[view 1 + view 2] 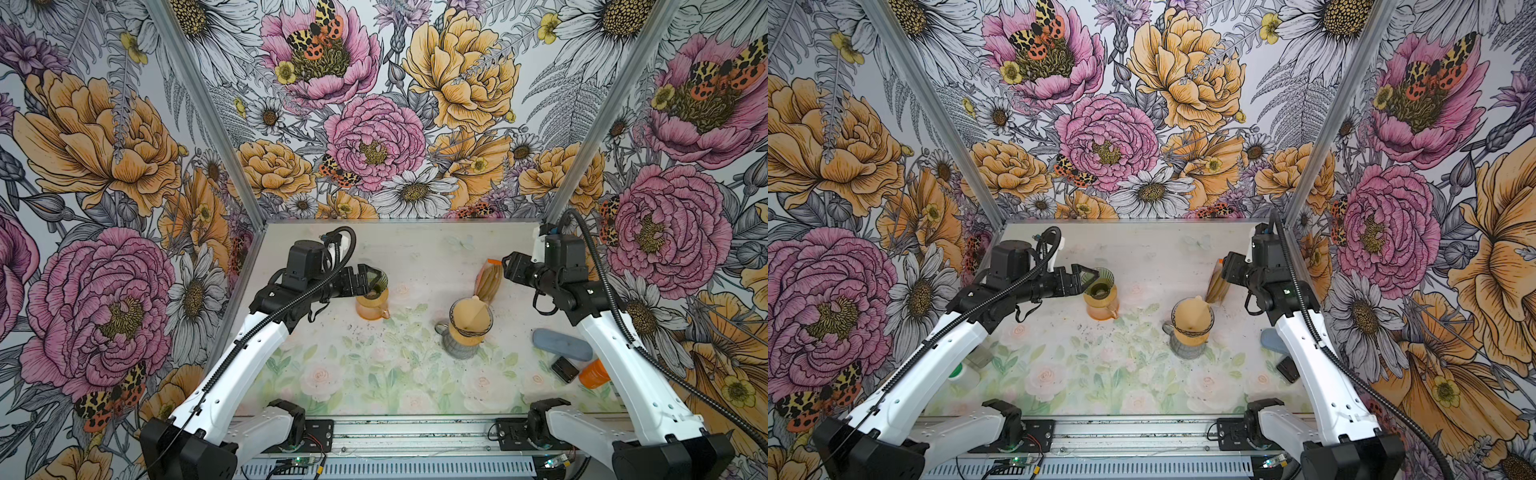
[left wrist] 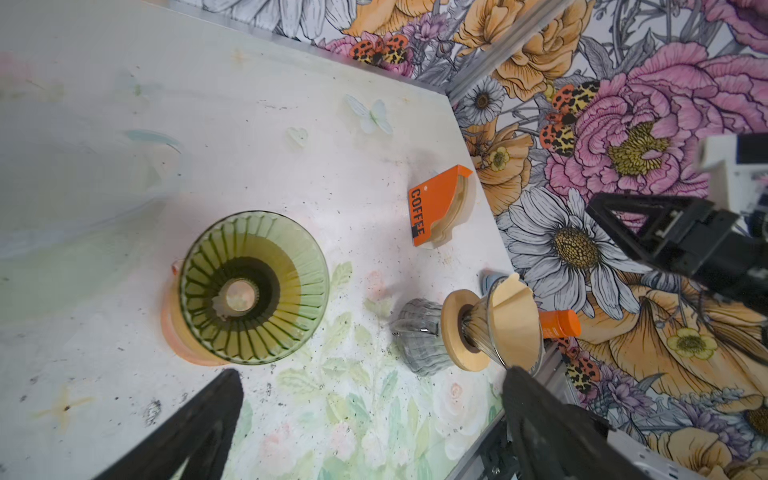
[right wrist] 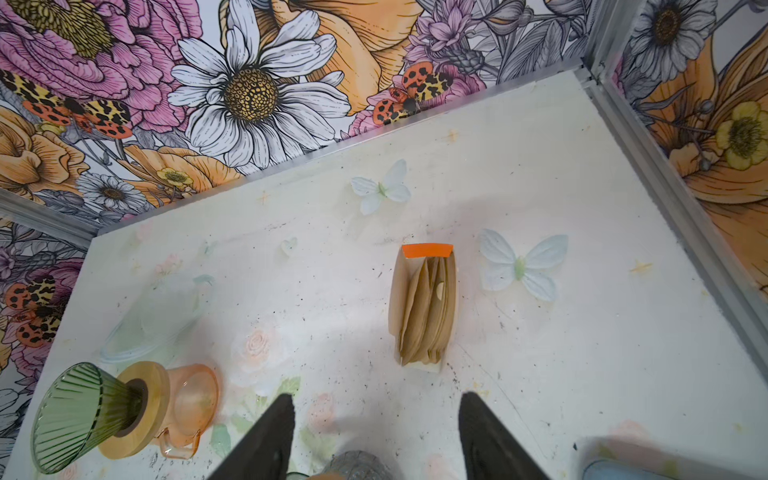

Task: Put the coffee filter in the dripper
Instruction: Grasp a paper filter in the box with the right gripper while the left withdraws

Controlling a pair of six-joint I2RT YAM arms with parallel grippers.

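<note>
Currently, in both top views, the brown paper coffee filter [image 1: 469, 316] [image 1: 1191, 318] sits opened as a cone inside a clear glass dripper with a wooden collar [image 2: 455, 328]. That dripper stands on a ribbed grey glass carafe [image 1: 459, 349], at about 3 o'clock from the middle of the floral-printed worktop [image 1: 374, 374].

At 10 o'clock from that middle, a ribbed green glass dripper [image 2: 253, 286] stands on an orange glass carafe [image 1: 372, 307]. The left gripper [image 1: 368, 279] hovers over the 9 o'clock side of its rim, jaws wide apart and empty.

At 1 o'clock from the filter stands an orange card holder of folded brown filters [image 3: 424, 303]. The right gripper [image 1: 509, 266] hangs just beside the holder at its 3 o'clock, jaws apart around nothing.
</note>
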